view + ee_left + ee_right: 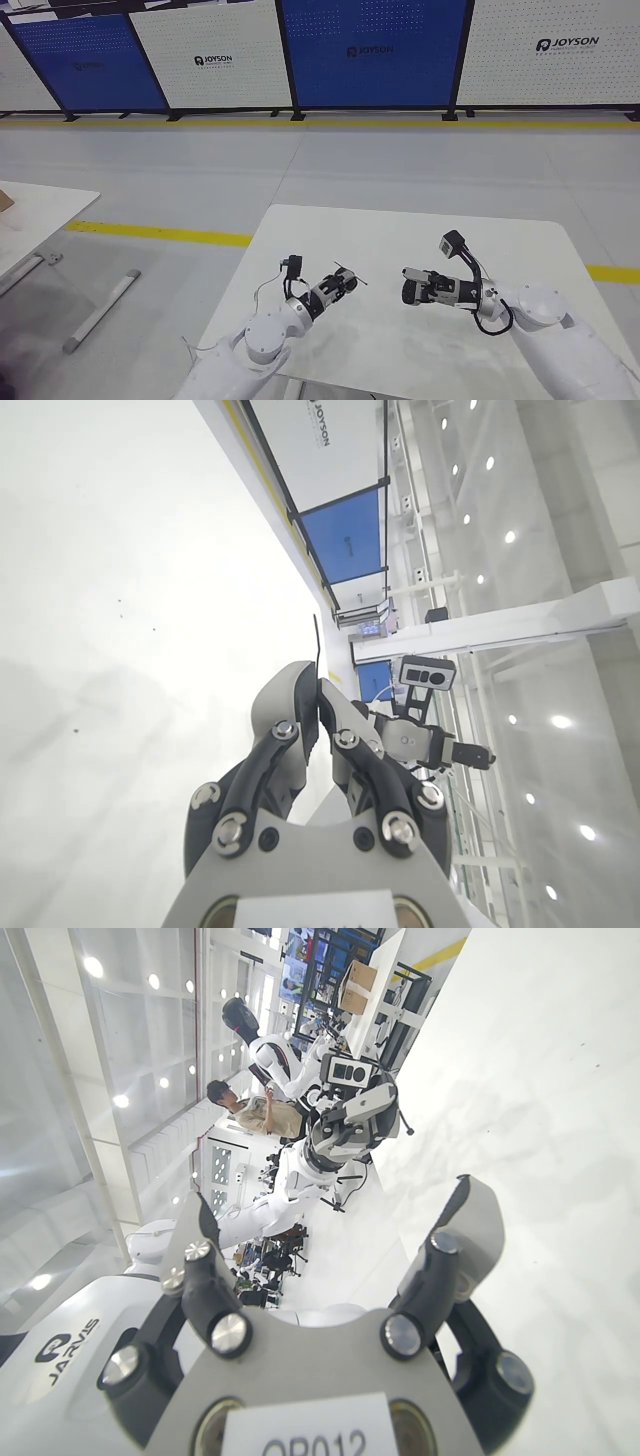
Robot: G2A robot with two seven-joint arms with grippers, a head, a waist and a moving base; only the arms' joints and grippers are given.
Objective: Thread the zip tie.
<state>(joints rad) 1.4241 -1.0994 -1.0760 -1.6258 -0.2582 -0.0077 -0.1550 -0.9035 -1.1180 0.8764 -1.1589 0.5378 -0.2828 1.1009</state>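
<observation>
A thin black zip tie (pixel 316 645) sticks out past the tips of my left gripper (pixel 317 687), which is shut on it. From above, the left gripper (pixel 347 281) hovers over the white table (pixel 420 240) left of centre, and the zip tie (pixel 351 275) shows as a short dark strip at its tip. My right gripper (pixel 406 281) faces it from the right, a small gap away. In the right wrist view the right gripper (pixel 332 1208) stands open with nothing between its fingers, and the zip tie (pixel 404 1120) pokes out of the left gripper farther off.
The table's left edge (pixel 235 275) and far edge (pixel 410 212) drop off to grey floor with a yellow line (pixel 160 233). A second white table (pixel 40 215) stands at the far left. Blue and white panels (pixel 370 50) close off the back.
</observation>
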